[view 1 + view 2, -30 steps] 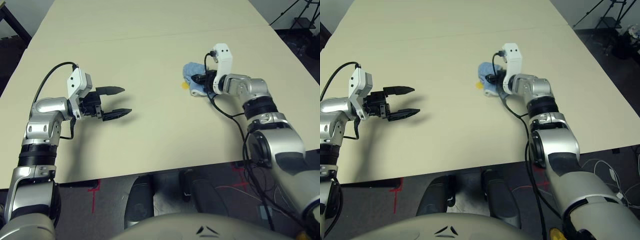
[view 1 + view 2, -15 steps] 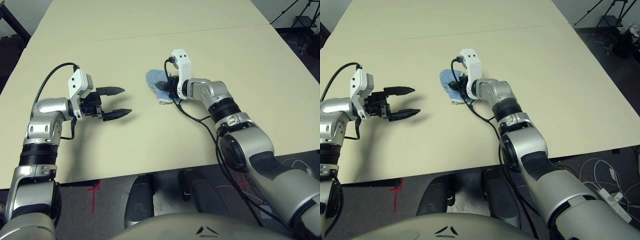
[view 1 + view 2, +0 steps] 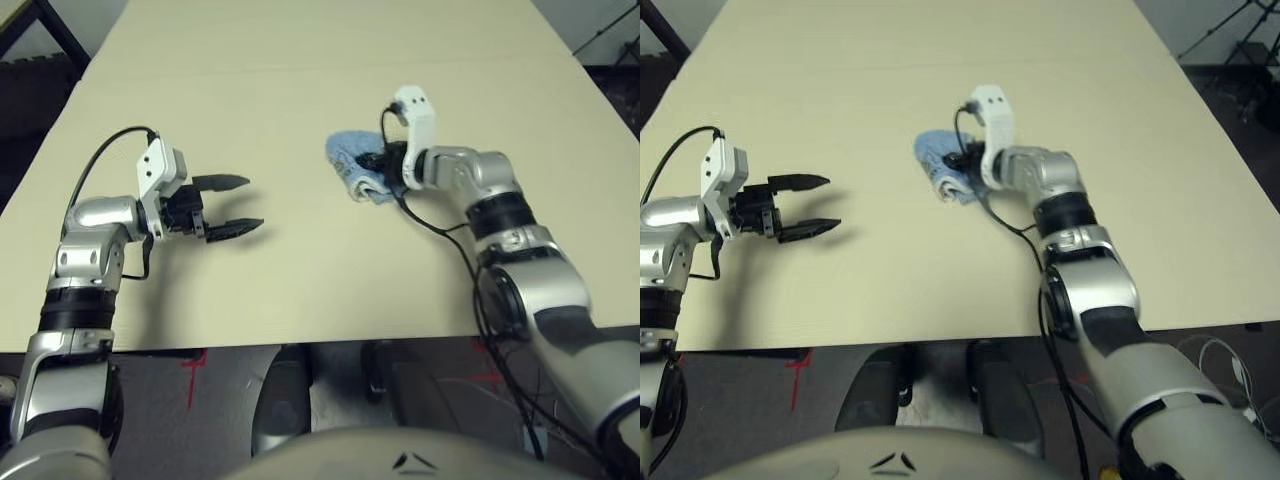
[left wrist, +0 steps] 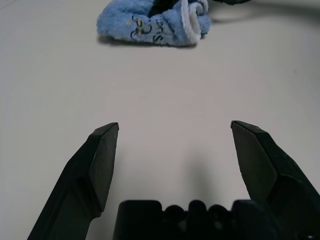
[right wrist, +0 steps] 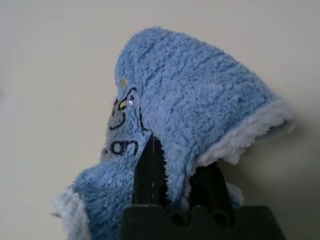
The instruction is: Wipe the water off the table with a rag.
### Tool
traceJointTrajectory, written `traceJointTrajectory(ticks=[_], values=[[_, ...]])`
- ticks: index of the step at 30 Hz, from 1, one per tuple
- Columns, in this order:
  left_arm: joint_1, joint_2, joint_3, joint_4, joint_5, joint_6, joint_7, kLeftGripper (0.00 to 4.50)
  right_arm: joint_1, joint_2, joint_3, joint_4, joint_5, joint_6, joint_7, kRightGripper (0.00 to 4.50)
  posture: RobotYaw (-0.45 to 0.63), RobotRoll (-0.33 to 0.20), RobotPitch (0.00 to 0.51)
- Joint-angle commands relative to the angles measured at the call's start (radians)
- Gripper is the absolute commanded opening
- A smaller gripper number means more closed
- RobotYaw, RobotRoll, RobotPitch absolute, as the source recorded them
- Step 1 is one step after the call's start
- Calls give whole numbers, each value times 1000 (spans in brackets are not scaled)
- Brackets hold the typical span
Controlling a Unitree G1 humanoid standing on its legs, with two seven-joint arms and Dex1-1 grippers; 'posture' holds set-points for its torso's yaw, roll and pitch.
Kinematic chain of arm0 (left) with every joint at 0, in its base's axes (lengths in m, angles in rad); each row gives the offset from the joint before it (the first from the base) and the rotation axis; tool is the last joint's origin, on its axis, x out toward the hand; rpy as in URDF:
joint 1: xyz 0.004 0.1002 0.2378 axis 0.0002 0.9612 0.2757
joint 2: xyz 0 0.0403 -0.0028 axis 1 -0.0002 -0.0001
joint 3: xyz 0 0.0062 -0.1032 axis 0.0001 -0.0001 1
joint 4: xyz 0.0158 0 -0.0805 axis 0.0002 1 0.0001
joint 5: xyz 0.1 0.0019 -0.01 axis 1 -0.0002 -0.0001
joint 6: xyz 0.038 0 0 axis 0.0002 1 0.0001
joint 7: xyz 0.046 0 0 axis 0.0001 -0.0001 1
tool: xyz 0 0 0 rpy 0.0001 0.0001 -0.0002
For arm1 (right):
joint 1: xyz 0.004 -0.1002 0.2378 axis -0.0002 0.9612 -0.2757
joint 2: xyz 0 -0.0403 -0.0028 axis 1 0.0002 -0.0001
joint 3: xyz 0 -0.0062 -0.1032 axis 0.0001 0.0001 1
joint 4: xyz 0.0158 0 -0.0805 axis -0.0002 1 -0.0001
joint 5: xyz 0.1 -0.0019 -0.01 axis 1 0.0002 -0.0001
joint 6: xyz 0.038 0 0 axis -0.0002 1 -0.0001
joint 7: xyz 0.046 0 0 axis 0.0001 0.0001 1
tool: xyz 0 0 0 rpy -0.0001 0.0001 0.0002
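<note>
On rag (image 5: 200, 95), right wrist view: dark stitched lettering (image 5: 124, 147).

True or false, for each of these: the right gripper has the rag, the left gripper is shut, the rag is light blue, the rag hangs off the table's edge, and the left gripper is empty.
The right gripper has the rag. True: its jaws are shut on the cloth.
The left gripper is shut. False: its jaws stand open.
The rag is light blue. True.
The rag hangs off the edge of the table. False: it lies well in from the near edge.
The left gripper is empty. True.
</note>
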Motion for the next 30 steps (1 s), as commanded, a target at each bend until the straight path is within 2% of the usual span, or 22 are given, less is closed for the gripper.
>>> traceJointTrajectory(ticks=[1, 10, 14, 19, 30], values=[[-10, -6, -10, 19, 16, -14, -3, 4500, 75, -82, 1, -96, 9, 80, 21, 30, 113, 0, 196], [-25, -14, -8, 44, 16, -21, 1, 4500, 111, -181, -58, -327, 135, 211, 86, 30, 106, 0, 193], [-29, -17, -9, 53, 17, -27, 1, 4500, 113, -274, -73, -373, 170, 238, 126, 30, 98, 0, 185], [-34, -21, -10, 61, 18, -31, 1, 4500, 142, -359, -85, -378, 187, 249, 134, 29, 92, 0, 185], [-27, -18, -5, 56, 15, -27, 0, 4500, 302, -410, -124, -387, 164, 209, 75, 29, 91, 0, 187]])
